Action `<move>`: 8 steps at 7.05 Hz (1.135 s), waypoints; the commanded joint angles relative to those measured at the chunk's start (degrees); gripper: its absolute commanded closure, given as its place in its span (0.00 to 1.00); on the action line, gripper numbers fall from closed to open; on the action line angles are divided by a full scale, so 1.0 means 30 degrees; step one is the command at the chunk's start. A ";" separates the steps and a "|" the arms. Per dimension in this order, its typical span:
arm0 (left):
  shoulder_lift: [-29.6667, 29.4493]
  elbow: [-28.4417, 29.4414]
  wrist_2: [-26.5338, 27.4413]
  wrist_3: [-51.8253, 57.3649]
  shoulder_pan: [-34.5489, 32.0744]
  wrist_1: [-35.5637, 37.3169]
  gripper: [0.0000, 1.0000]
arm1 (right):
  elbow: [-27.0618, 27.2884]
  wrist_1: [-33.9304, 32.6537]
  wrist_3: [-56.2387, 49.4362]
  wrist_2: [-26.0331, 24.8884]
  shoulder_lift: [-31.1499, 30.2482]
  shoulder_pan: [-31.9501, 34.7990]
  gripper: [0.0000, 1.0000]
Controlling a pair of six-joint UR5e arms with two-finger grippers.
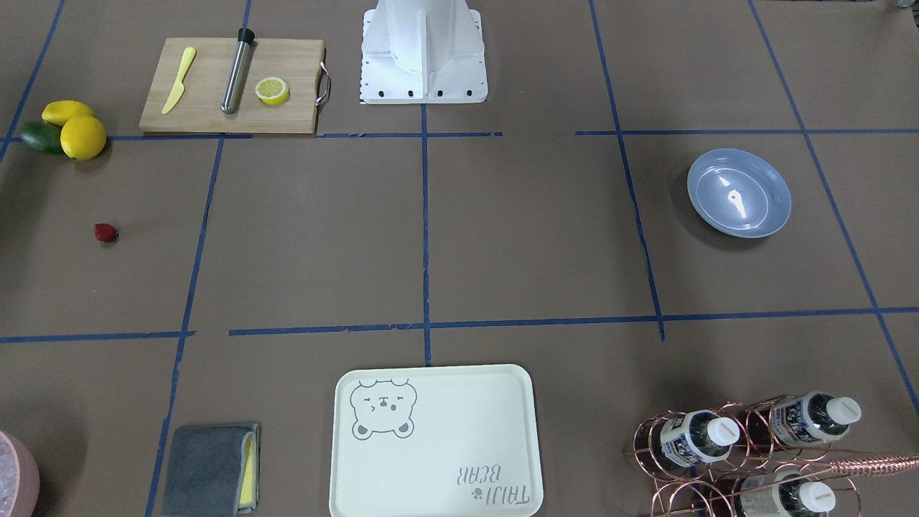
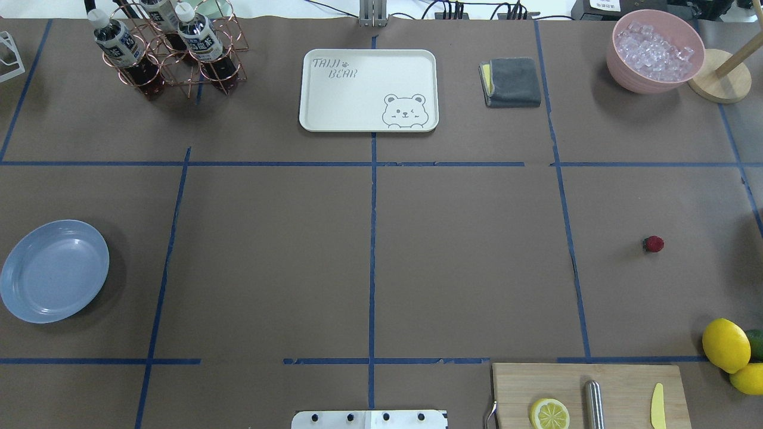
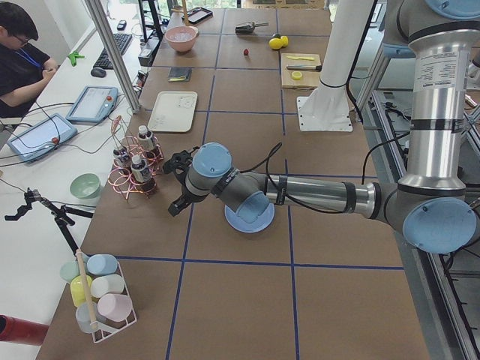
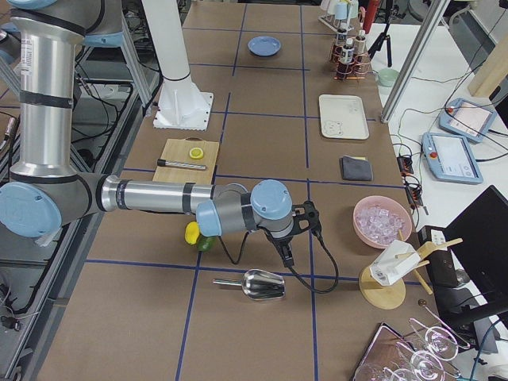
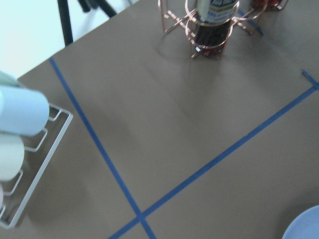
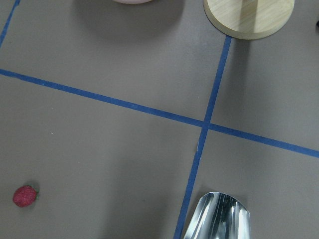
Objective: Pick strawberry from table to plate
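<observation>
The strawberry (image 2: 654, 243) lies alone on the brown table (image 2: 465, 250) on the robot's right side; the front-facing view shows the strawberry (image 1: 105, 233) at its left, and the right wrist view has the strawberry (image 6: 24, 195) in its lower left corner. On the robot's left side rests the light-blue plate (image 2: 53, 271), with nothing on it. My left gripper (image 3: 171, 185) hangs beyond the plate (image 3: 251, 221), near the bottle rack. My right gripper (image 4: 304, 236) hovers past the lemons, well above the table. Both show only in the side views, and both are open.
A cutting board (image 2: 587, 393) carries a lemon half, a yellow knife and a metal cylinder. Lemons (image 2: 725, 344) sit beside it. Farther off are a bear tray (image 2: 368, 89), a grey cloth (image 2: 512, 81), an ice bowl (image 2: 654, 50), a bottle rack (image 2: 170, 50) and a metal scoop (image 4: 255, 284).
</observation>
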 commanded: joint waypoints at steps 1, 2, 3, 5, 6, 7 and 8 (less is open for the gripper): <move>0.1419 0.0345 -0.0403 -0.3748 0.2230 -0.3126 0.00 | -0.0282 -0.0006 0.0018 0.0060 -0.0091 -0.0001 0.00; 0.2129 0.0753 0.0292 -0.7051 0.3955 -0.4304 0.00 | -0.0283 -0.0006 -0.0011 0.0003 -0.0150 -0.0001 0.00; 0.2600 0.1424 0.1866 -0.9608 0.5248 -0.6375 0.00 | -0.0283 0.0023 -0.0040 -0.0027 -0.0150 -0.0001 0.00; 0.2926 0.4028 0.3805 -1.5144 0.7800 -1.0917 0.31 | -0.0283 0.0023 -0.0040 -0.0027 -0.0150 -0.0001 0.00; 0.2927 0.4096 0.4163 -1.6998 0.8999 -1.1139 0.41 | -0.0283 0.0023 -0.0040 -0.0056 -0.0150 -0.0001 0.00; 0.2956 0.4126 0.5066 -1.7219 0.9562 -1.1200 0.42 | -0.0283 0.0023 -0.0040 -0.0028 -0.0150 -0.0001 0.00; 0.2985 0.4300 0.5104 -1.7134 0.9655 -1.1229 0.42 | -0.0283 0.0023 -0.0040 -0.0027 -0.0150 -0.0001 0.00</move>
